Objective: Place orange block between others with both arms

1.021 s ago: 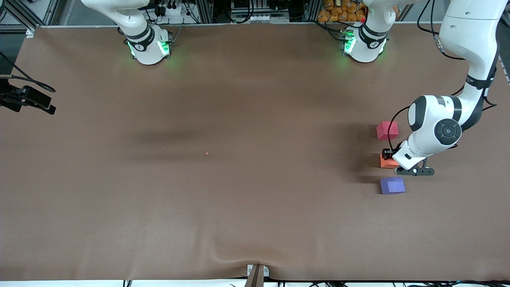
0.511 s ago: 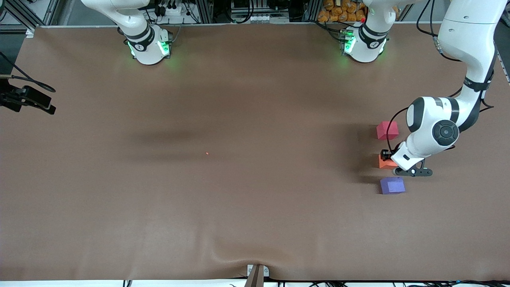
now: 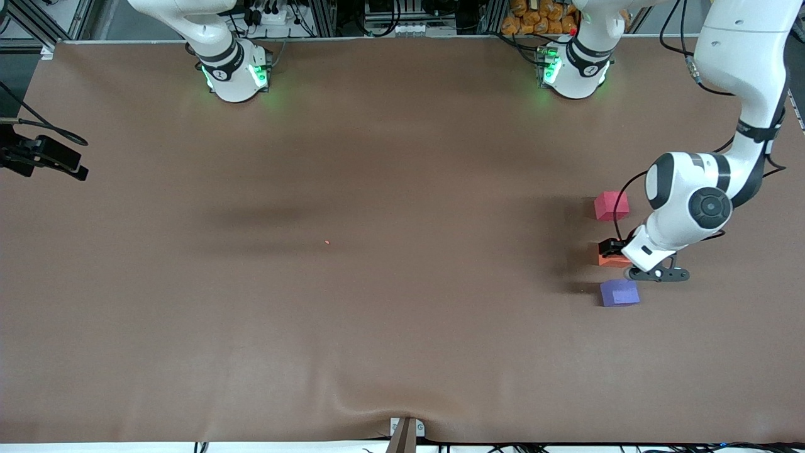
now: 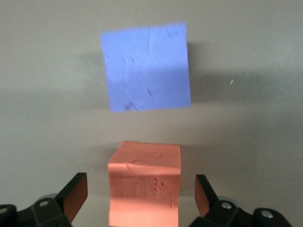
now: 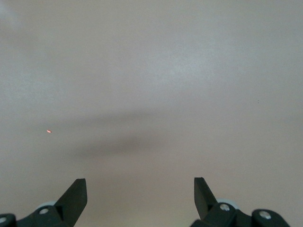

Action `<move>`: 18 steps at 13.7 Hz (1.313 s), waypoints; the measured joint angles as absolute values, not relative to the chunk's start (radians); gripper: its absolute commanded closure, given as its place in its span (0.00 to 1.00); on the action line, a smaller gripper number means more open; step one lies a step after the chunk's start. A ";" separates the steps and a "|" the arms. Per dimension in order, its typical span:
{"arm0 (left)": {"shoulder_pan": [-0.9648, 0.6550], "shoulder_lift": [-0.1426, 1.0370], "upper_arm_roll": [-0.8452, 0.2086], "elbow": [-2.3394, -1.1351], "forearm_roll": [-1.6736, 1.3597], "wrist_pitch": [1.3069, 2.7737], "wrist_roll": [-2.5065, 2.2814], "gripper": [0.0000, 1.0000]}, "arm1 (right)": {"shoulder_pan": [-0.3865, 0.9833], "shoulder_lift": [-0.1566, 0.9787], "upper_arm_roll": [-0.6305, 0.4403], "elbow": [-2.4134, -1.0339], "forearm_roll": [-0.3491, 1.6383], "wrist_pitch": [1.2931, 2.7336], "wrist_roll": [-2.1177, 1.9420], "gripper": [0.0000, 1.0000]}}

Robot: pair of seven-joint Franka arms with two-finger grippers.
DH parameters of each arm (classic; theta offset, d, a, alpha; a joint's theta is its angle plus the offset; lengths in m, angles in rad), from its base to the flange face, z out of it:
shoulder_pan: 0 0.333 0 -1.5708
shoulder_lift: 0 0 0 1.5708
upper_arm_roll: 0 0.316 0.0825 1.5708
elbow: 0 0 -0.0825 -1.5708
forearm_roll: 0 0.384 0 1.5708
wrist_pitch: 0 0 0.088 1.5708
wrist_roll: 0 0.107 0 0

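Front view: my left tool (image 3: pixel 619 257) sits low over the orange block (image 3: pixel 607 257), which rests on the surface (image 3: pixel 377 283) between the red-pink cube (image 3: pixel 610 205) and the purple-blue cube (image 3: pixel 619 292).

Left wrist view: the fingers (image 4: pixel 75 195) stand wide, clear of the matte, creased orange block (image 4: pixel 144 182); lifting crookedly could nudge it.

Right wrist view: my right tool (image 5: pixel 139 198) waits wide apart over bare surface.

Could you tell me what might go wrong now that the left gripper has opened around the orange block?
1. The left gripper straddles the orange block with open fingers; lifting off crooked could drag it out of line.
2. The purple-blue cube and red-pink cube sit close, so a sideways retreat could bump them.
3. The right gripper waits open elsewhere.
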State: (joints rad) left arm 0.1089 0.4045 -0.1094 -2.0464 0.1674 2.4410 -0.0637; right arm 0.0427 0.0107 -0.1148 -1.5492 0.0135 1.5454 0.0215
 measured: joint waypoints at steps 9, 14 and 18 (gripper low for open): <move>0.109 0.230 -0.119 -1.916 0.167 2.204 -0.064 0.00 | 0.044 0.011 -0.113 -1.549 0.013 1.545 0.022 0.00; 0.109 0.181 -0.130 -1.850 0.151 2.070 -0.066 0.00 | 0.044 0.011 -0.112 -1.549 0.013 1.545 0.022 0.00; 0.108 0.174 -0.133 -1.739 0.095 1.925 -0.066 0.00 | 0.044 0.011 -0.112 -1.549 0.014 1.545 0.022 0.00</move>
